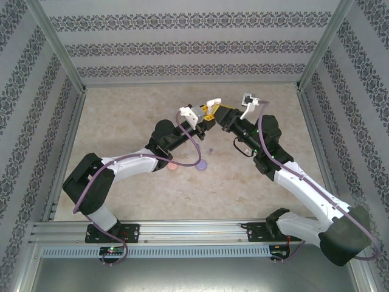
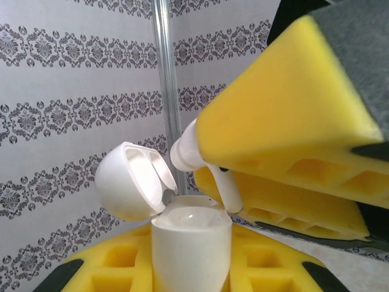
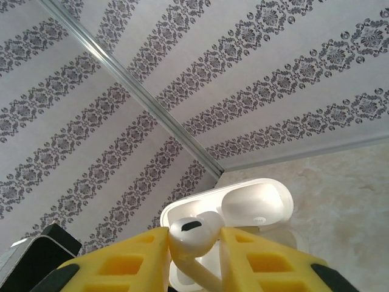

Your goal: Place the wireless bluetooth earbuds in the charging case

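Observation:
My left gripper [image 2: 191,264] is shut on a white charging case [image 2: 191,240], held upright with its lid [image 2: 130,179] flipped open. My right gripper [image 3: 193,258] is shut on a white earbud [image 3: 191,236], pinched at the head between the yellow pads [image 3: 267,261]. In the left wrist view the earbud [image 2: 206,164] hangs stem down, its tip touching the case's open rim. The case's open lid [image 3: 255,204] lies just behind the bud. From above, both grippers [image 1: 205,115] [image 1: 220,113] meet in mid-air over the table's middle, with the case [image 1: 211,103] between them.
On the table below lie a pink round case [image 1: 172,165], a purple round case [image 1: 202,164] and a tiny bud [image 1: 211,149]. Patterned walls and metal frame posts [image 1: 61,48] enclose the table.

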Action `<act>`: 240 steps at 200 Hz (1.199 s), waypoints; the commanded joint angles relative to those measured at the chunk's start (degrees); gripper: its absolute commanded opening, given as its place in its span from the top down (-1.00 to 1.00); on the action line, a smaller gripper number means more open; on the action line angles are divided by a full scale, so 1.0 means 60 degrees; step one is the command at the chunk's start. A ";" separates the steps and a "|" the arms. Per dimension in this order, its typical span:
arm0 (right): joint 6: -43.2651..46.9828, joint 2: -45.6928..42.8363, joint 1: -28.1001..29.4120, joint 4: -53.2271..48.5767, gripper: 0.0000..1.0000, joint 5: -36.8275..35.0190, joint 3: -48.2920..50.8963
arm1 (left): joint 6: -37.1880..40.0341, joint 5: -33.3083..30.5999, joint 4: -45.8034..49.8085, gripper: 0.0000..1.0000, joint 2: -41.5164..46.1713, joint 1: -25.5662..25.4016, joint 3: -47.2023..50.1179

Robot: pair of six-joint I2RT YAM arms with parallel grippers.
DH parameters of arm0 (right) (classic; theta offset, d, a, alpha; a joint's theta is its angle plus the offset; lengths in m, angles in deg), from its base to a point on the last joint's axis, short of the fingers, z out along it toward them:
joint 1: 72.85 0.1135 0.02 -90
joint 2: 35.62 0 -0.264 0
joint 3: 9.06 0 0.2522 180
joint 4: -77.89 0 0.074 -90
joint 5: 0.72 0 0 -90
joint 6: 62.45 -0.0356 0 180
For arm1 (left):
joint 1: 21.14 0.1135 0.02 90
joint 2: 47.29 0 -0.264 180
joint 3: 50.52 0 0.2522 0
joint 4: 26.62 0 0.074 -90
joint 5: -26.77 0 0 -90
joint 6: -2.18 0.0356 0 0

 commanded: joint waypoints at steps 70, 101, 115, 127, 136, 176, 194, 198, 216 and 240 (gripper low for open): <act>-0.0785 -0.0066 -0.0358 -0.0108 0.78 0.1337 -0.0129 | -0.0011 -0.0132 -0.1136 1.00 -0.0080 -0.0237 -0.0314; -0.0946 -0.0431 -0.0458 -0.0181 0.81 0.1344 -0.0022 | 0.0119 -0.0553 -0.0974 1.00 -0.0137 -0.0235 -0.0316; -0.1022 -0.0608 -0.0544 -0.0269 0.82 0.1346 0.0065 | 0.0271 -0.0727 -0.0984 1.00 -0.0120 -0.0228 -0.0236; -0.1094 -0.0783 -0.0644 -0.0335 0.83 0.1332 0.0179 | 0.0375 -0.0903 -0.0954 1.00 -0.0089 -0.0195 -0.0183; -0.1138 -0.0937 -0.0729 -0.0413 0.83 0.1317 0.0266 | 0.0413 -0.0957 -0.0940 1.00 -0.0071 -0.0152 -0.0142; -0.1223 -0.1527 -0.1178 -0.0999 0.83 0.1280 0.0723 | 0.0502 -0.1248 -0.0881 1.00 0.0125 0.0083 0.0202; -0.1142 -0.1720 -0.1405 -0.1676 0.83 0.1162 0.0942 | 0.0436 -0.1393 -0.0833 1.00 0.0354 0.0252 0.0404; -0.1097 -0.1750 -0.1437 -0.1887 0.83 0.1120 0.0986 | 0.0429 -0.1401 -0.0797 1.00 0.0419 0.0286 0.0441; -0.0812 -0.1749 -0.1572 -0.2820 0.83 0.0970 0.1171 | 0.0379 -0.1455 -0.0496 1.00 0.0791 0.0386 0.0617; -0.0576 -0.1525 -0.1588 -0.3724 0.83 0.0638 0.1539 | 0.0234 -0.1478 -0.0083 1.00 0.1373 0.0424 0.0940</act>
